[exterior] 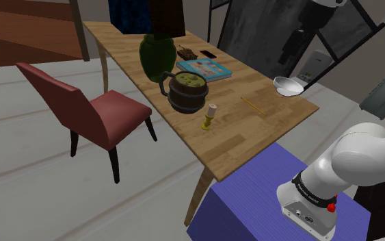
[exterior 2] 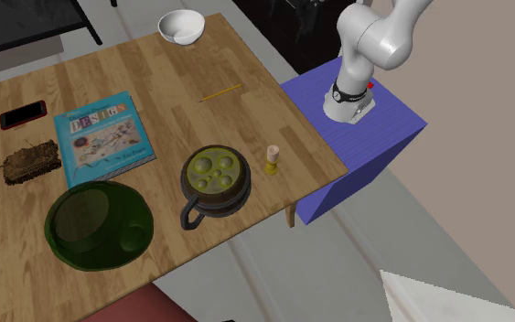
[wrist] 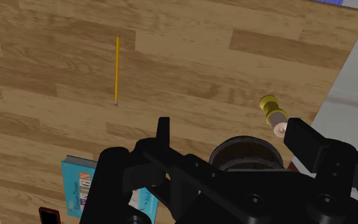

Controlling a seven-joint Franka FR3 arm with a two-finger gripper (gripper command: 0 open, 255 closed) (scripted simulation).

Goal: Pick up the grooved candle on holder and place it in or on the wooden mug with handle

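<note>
Presently the gripper (wrist: pixel 229 125) hangs well above the wooden table (exterior: pixel 286 108), its black fingers spread apart and clasping nothing. Below it, the pale candle (exterior: pixel 210 116) stands upright on a yellow holder near the table edge closest to the blue stand (exterior: pixel 252 198); it is just beside the dark handled mug (exterior: pixel 186 91) but not touching it, and the mug's mouth shows greenish contents. Farther off lie a yellow pencil (exterior: pixel 252 104), a white bowl (exterior: pixel 288 85), a blue book (exterior: pixel 204 68) and a green vase (exterior: pixel 155 55).

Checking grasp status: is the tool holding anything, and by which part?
Nothing: the tool is open, the candle standing free on the table.
</note>
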